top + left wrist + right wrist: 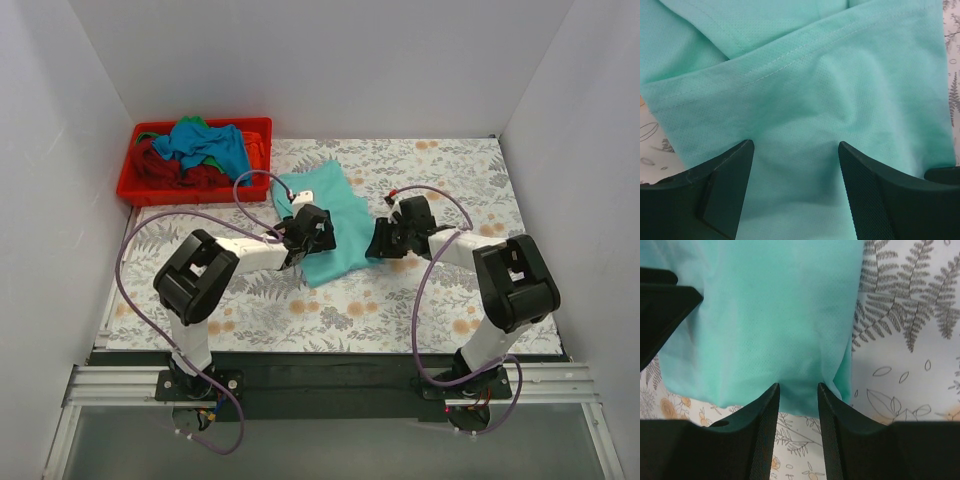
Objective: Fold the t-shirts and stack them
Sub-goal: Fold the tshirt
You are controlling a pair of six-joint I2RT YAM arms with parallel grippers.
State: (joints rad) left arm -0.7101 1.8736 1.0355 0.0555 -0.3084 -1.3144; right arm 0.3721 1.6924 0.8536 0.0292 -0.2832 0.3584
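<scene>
One mint-teal cloth t-shirt (338, 205) is lying between two pincers. The left gripper (796, 147) is standing wide open over it. The right gripper (798, 387) is standing narrow, with the hem between its tips; whether it is pinching cannot be told. Beyond the left gripper, one red plastic bin (125, 188) is holding heaped shirts (200, 150).

Mint-green shirt (338, 210). White bench (460, 190) with grey leaves, orange flowers. Red bin (128, 188). Blue shirt (210, 145), dark red shirt (165, 170) in it.
</scene>
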